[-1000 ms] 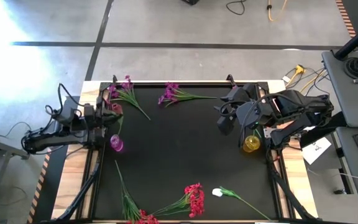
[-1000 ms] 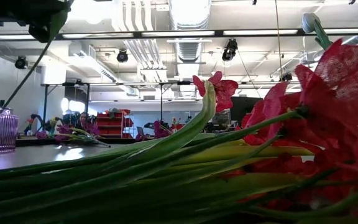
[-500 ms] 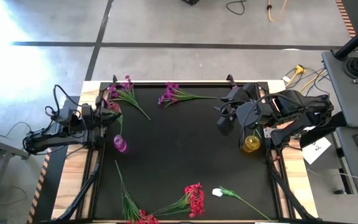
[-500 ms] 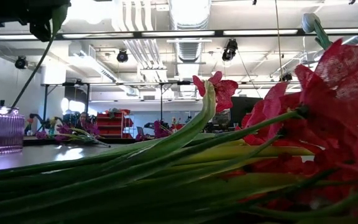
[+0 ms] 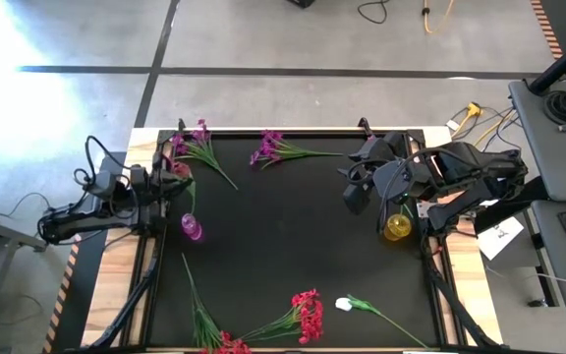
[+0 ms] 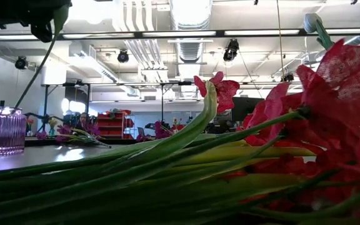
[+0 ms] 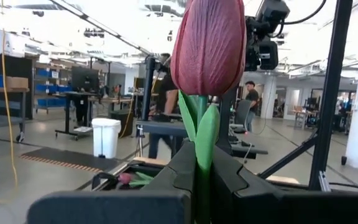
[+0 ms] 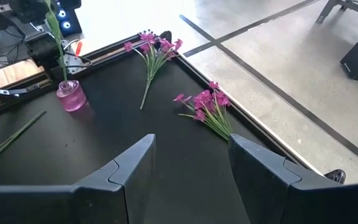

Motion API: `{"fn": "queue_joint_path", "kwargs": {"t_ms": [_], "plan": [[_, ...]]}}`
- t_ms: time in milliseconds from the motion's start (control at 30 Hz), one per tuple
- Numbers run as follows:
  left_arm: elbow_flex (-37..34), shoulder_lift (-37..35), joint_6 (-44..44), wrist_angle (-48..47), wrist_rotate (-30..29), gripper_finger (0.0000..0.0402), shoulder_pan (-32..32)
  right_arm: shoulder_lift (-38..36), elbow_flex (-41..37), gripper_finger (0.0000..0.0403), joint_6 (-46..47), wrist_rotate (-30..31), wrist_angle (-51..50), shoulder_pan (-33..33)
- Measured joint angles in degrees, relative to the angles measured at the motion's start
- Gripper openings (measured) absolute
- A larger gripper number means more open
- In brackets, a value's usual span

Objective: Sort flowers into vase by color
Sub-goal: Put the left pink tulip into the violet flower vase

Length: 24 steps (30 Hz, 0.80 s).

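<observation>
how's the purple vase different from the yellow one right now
The purple vase stands by the mat's left edge, near the left gripper; the yellow vase stands by the right edge, near the right gripper. The purple one has a green stem reaching down into it, held by the left gripper; the yellow one also has a green stem in it. Both are small, translucent and upright.

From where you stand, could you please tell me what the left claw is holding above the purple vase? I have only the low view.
Observer: The left claw is shut on the stem of a dark pink tulip, bud upward.
Operator: Is the stem inside the vase?
Observer: The right wrist view shows its lower end meeting the mouth of the purple vase; I cannot tell how deep it goes.
Operator: And the right claw?
Observer: The right claw is open and empty, hovering near the yellow vase.
</observation>
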Motion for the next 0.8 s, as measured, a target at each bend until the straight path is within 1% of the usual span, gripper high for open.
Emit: {"fn": "queue_joint_path", "kwargs": {"t_ms": [133,233,333,400,467,567,633,700,800], "plan": [[-0.8,0.0,-0.4,2.8,0.5,0.0000,0.0,0.0,0.0,0.0194,0.0,0.0,0.0,0.0],[-0.8,0.0,-3.6,1.3,3.3,0.0000,0.0,0.0,0.0,0.0194,-0.1,0.0,0.0,0.0],[1.0,-0.1,-7.1,-5.5,3.4,0.0000,0.0,0.0,0.0,0.0194,-0.1,-0.2,0.0,0.0],[3.8,0.0,-7.9,-12.0,3.2,0.0001,0.0,0.0,0.0,0.0194,0.1,-0.9,0.0,0.0],[7.2,0.5,-9.5,-19.1,1.8,0.0007,0.0,0.0,0.0,0.0194,0.8,-1.0,0.0,0.0],[12.7,1.5,-11.6,-29.2,-0.9,0.0026,0.0,0.0,0.0,0.0194,1.4,-1.0,0.0,0.0],[16.1,2.3,-12.0,-34.2,-1.6,0.0042,0.0,0.0,0.0,0.0194,1.4,-1.0,0.0,0.0],[18.8,3.1,-12.8,-37.0,-1.6,0.0059,0.0,0.0,0.0,0.0194,1.5,-0.8,0.0,-0.4],[22.3,4.5,-13.3,-40.6,-1.6,0.0087,0.0,0.0,0.0,0.0194,2.8,1.2,-0.1,-1.5]]}}
